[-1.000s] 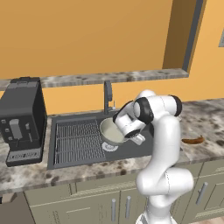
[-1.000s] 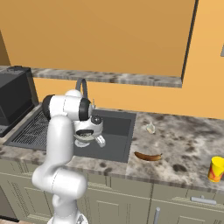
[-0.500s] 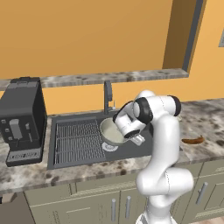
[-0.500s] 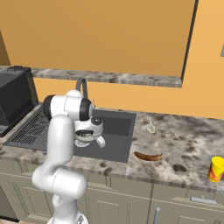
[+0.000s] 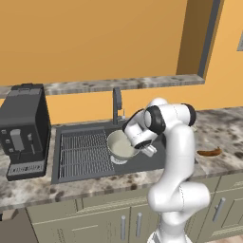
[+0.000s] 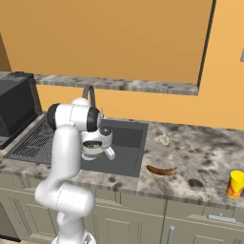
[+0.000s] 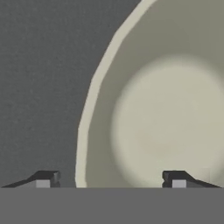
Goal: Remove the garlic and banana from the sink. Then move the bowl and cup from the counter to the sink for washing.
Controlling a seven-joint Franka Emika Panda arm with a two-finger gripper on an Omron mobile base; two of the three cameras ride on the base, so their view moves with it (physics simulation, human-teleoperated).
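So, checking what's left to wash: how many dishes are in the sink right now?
1. The bowl sits in the sink by the faucet, under the gripper. The cup stands on the counter, far right. The arm may hide part of the basin.

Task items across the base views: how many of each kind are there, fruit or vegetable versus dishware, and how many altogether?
Fruit or vegetable: 2, the banana and the garlic, both on the counter.
Dishware: 2, the bowl in the sink and the cup on the counter.
Total: 4
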